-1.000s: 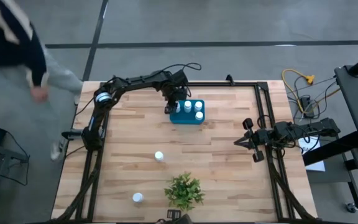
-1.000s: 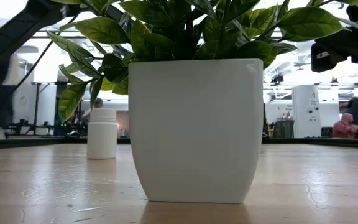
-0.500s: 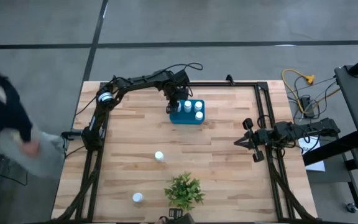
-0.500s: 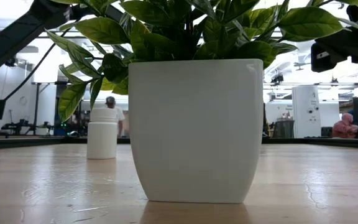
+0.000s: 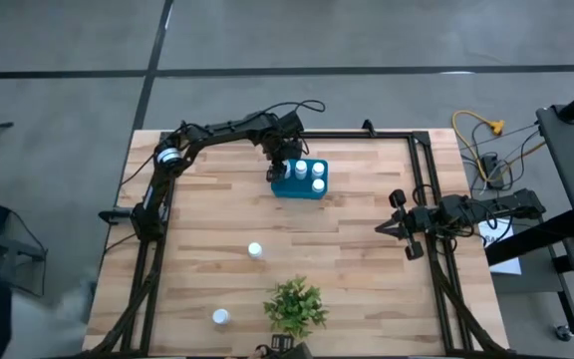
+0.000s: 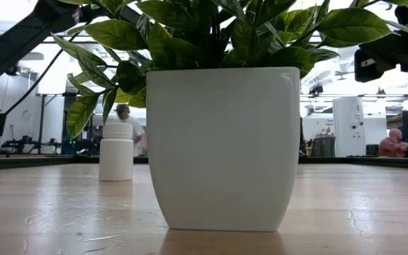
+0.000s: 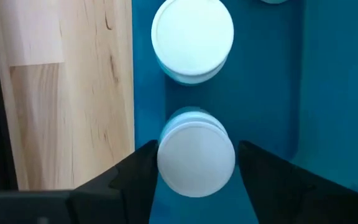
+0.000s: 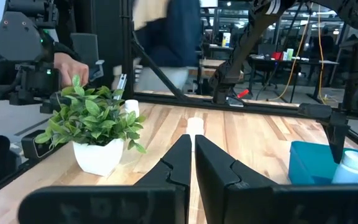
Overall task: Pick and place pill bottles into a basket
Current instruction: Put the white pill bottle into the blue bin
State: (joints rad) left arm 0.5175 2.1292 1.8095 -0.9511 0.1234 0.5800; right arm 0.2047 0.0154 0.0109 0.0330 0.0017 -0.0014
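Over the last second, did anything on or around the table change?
Mostly the person beside the table: they walked down its left side and are now nearly out of the high view. The left gripper stayed over the basket around a pill bottle. The right gripper, the two loose bottles and the plant kept their places.
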